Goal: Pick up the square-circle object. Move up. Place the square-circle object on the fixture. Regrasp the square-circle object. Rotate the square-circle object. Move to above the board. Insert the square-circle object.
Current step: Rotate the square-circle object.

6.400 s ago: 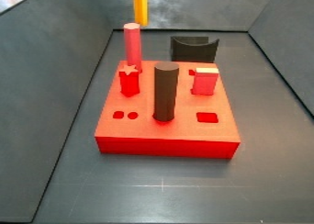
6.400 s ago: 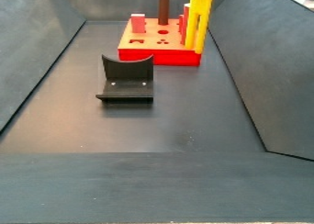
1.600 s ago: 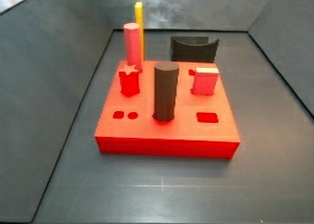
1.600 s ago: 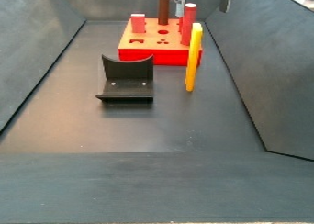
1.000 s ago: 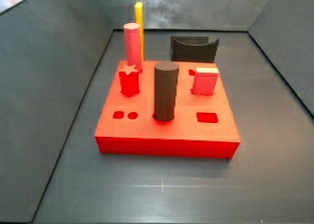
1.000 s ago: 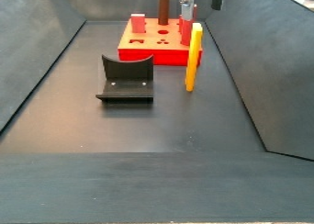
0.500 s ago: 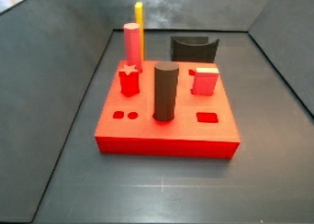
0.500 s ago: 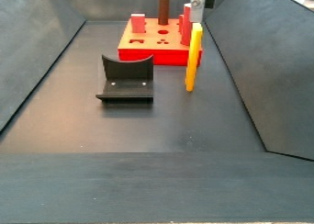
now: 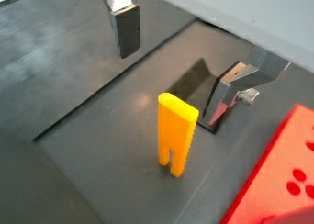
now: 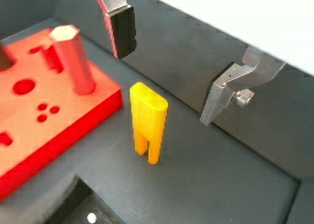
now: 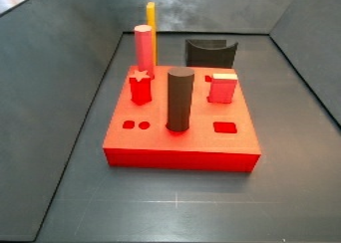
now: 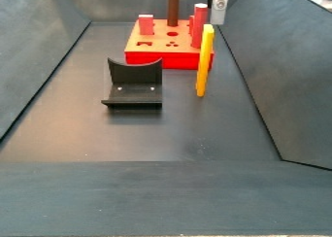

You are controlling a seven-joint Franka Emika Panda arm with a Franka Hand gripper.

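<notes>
1. In a wrist view the pincer (image 9: pixel 185 58) hangs above the square-circle object (image 9: pixel 175 146) with its jaws spread wide and nothing between them. The yellow rod stands upright on the dark surface (image 9: pixel 86 90), apart from both fingers (image 9: pixel 127 30), with the board (image 9: pixel 276 177) just beside it.

2. In a wrist view from the opposite side the pincer (image 10: pixel 178 61) is again wide open and empty. The square-circle object (image 10: pixel 149 123) stands beside the board (image 10: pixel 37 140), near the pink peg (image 10: pixel 73 61), and touches neither.

3. In a side view the square-circle object (image 11: pixel 151 16) shows only as a yellow tip behind the pink peg (image 11: pixel 143 50), beyond the board (image 11: pixel 184 137). The fixture (image 11: pixel 210 54) stands empty behind the board's far edge, near the red cube (image 11: pixel 221 87). The pincer is not in this view.

4. In a side view the square-circle object (image 12: pixel 204 61) stands upright just beside the board (image 12: pixel 166 52), well apart from the fixture (image 12: pixel 132 84). A small part of the pincer (image 12: pixel 218 5) shows above the rod.

5. Judging by this, the pick-up is not yet done; lifting, placing on the fixture, regrasping, rotating and inserting all remain.
</notes>
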